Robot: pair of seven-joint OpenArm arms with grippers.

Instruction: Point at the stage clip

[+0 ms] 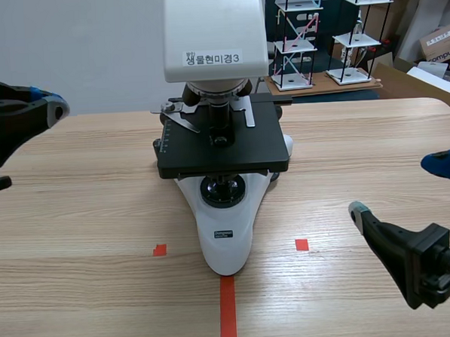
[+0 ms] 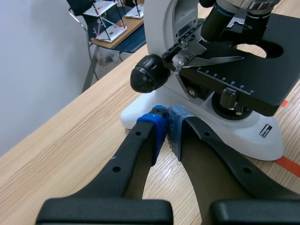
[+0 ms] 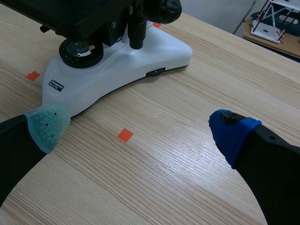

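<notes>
Stage clip (image 2: 220,59) on microscope (image 2: 159,28) being judged thin, springy; light touch advised. Left claw (image 2: 166,123) being held shut, right claw (image 3: 139,129) wide open, both empty.

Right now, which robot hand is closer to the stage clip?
Left. The left hand, shut, has the stage clip just ahead; the right hand, open, sits farther off, near the microscope base.

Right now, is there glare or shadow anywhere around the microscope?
Scene view: the stage shades the microscope base beneath it. Left wrist view: the metal stage clip catches a pale glint. Right wrist view: a light sheen lies on the table near the right gripper.
</notes>
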